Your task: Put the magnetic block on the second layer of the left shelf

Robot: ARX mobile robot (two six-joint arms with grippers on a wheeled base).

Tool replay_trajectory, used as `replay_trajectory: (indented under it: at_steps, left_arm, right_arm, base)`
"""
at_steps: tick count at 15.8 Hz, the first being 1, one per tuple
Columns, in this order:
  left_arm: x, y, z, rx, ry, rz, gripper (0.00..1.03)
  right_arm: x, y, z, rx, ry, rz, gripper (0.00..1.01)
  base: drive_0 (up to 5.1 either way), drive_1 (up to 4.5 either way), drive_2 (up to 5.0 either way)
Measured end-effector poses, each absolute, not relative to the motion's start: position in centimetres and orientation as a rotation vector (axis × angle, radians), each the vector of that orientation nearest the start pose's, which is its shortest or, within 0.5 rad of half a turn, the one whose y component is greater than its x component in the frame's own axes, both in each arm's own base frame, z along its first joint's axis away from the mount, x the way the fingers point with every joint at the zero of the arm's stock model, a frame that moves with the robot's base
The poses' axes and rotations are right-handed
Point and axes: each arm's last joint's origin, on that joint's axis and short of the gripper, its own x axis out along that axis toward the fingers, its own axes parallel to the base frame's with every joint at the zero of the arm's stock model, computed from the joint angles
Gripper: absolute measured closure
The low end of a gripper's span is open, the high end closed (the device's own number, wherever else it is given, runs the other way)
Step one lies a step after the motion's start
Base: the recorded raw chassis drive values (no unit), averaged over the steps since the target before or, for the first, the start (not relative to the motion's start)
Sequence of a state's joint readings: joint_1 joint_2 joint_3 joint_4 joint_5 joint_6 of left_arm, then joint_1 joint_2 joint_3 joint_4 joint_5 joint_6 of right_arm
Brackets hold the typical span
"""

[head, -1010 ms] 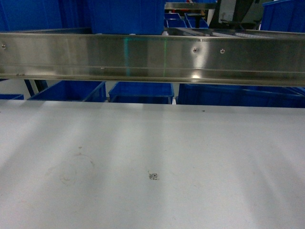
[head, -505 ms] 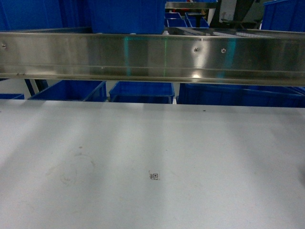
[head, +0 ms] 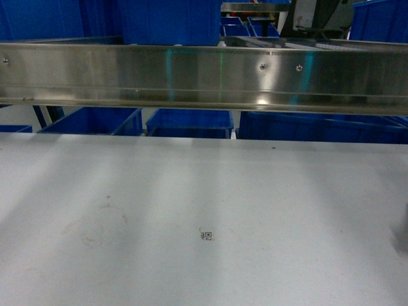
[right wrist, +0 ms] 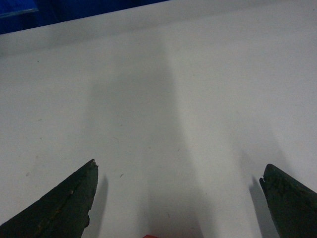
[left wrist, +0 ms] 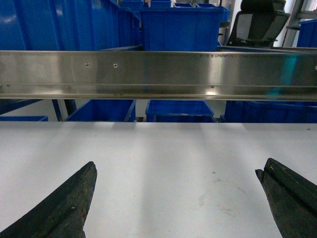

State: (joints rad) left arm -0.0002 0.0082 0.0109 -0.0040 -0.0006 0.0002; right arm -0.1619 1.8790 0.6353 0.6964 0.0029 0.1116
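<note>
Over the white worktop [head: 204, 191], before the steel rail [head: 204, 76], both our hands [left wrist: 173, 198] [right wrist: 178, 198] hang spread and empty; we judge we're searching, since no magnetic block shows.

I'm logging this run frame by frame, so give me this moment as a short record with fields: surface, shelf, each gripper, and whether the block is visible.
surface: white table, bare apart from faint ring stains and a small square marker
shelf: steel rail crossing the view, blue crates above and behind it
left gripper: open, nothing between the fingers, over the table and facing the rail
right gripper: open, over the table, pointing down at it
magnetic block: not clearly visible; only a red sliver at the bottom edge of the right wrist view, identity unclear
</note>
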Motion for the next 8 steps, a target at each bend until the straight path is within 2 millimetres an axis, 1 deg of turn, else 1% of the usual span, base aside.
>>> replay_trajectory:
  at_steps: [1,2,4,5,6,8]
  left_arm:
    - [9.8,0.0,16.6,0.0,0.001,0.0,0.05]
    - [9.8,0.0,16.6,0.0,0.001,0.0,0.05]
    - [9.8,0.0,16.6,0.0,0.001,0.001,0.05]
    - [9.8,0.0,16.6,0.0,0.001,0.0,0.05]
    - [9.8,0.0,16.6,0.0,0.001,0.0,0.05]
    - [9.8,0.0,16.6,0.0,0.001,0.0,0.05]
  right_arm:
    - [31.3,-5.0,9.1,0.159,0.539,-0.191,0.03]
    - [31.2,-5.0,8.1,0.169,0.562,-0.208,0.03]
    - [31.4,-5.0,7.8,0.167,0.572,-0.22,0.03]
    - [31.4,-5.0,7.6,0.164,0.571,-0.227,0.07]
    - [31.4,-5.1,7.5,0.16,0.567,-0.234,0.15]
    - [31.5,-5.1,7.5,0.148,0.56,-0.236,0.35]
  base:
    - [0.0,0.0,0.0]
    - [0.0,0.0,0.0]
    - [0.0,0.0,0.0]
    - [0.0,0.0,0.0]
    - [0.0,0.0,0.0]
    - [0.0,0.0,0.0]
